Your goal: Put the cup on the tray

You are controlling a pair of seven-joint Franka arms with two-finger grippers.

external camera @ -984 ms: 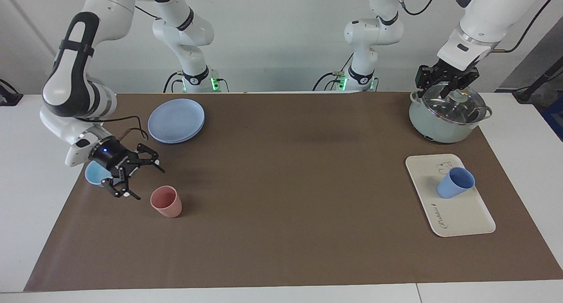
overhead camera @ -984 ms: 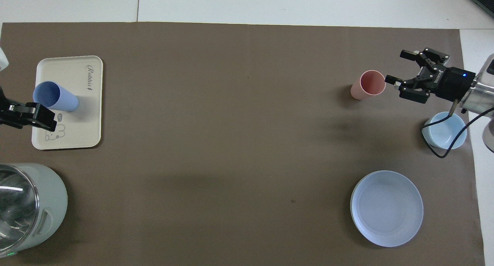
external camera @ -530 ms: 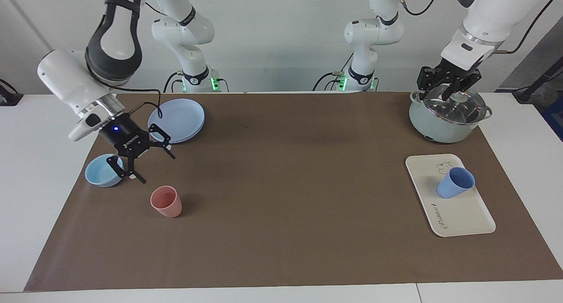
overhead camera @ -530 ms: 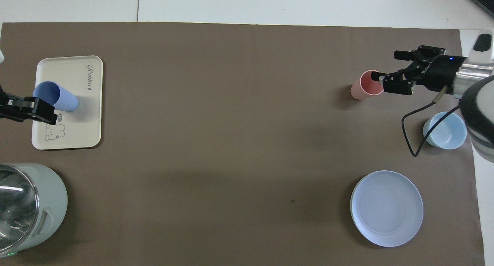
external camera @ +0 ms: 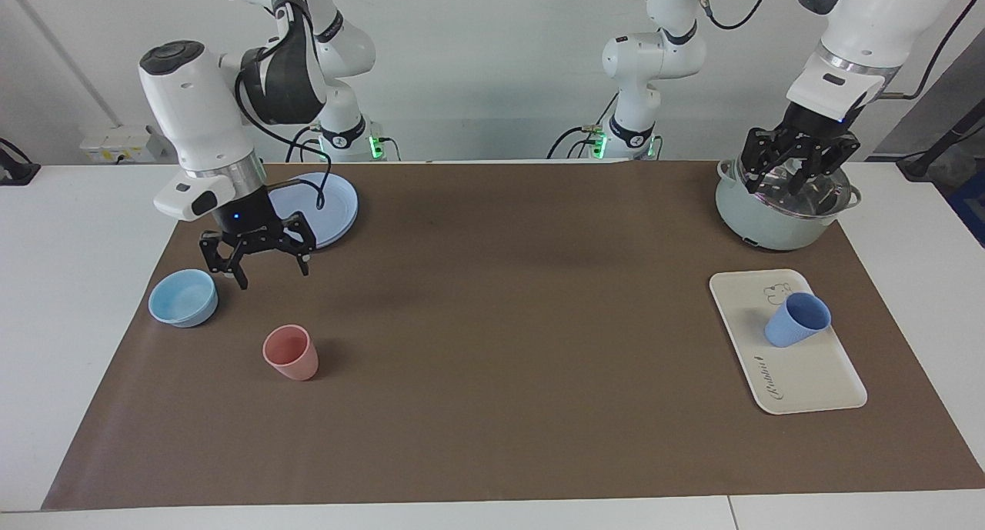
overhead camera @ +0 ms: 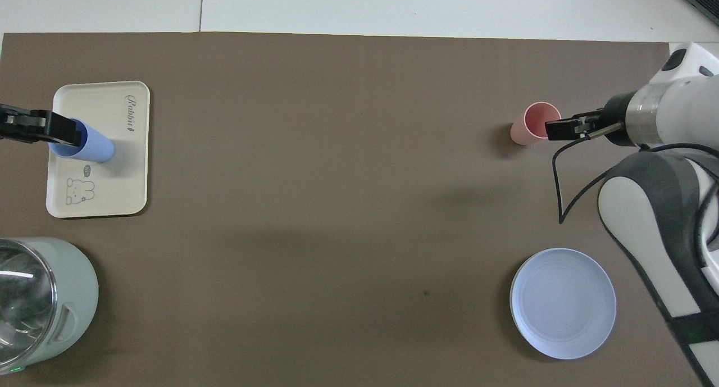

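Note:
The periwinkle-blue cup point(external camera: 798, 320) point(overhead camera: 90, 146) stands upright on the cream tray point(external camera: 808, 376) point(overhead camera: 107, 190), next to its animal drawing. My left gripper point(external camera: 799, 178) hangs raised in the air by the tray, well apart from the cup, open and empty. In the overhead view its dark tip shows over the tray's outer edge. My right gripper point(external camera: 262, 272) point(overhead camera: 561, 130) points down, open and empty. It hangs above the mat by the pink cup, and touches nothing.
A salmon-pink cup point(external camera: 291, 352) point(overhead camera: 533, 123) stands toward the right arm's end. A light-blue bowl point(external camera: 183, 297) sits beside it. Stacked blue plates point(external camera: 338, 199) point(overhead camera: 563, 303) lie nearer the robots. A lidded green pot point(external camera: 777, 215) point(overhead camera: 39, 303) stands nearer the robots than the tray.
My right gripper rose beside the pink cup and bowl and swung round to point straight down. My left gripper shifted a little by the tray. The cup and tray did not move.

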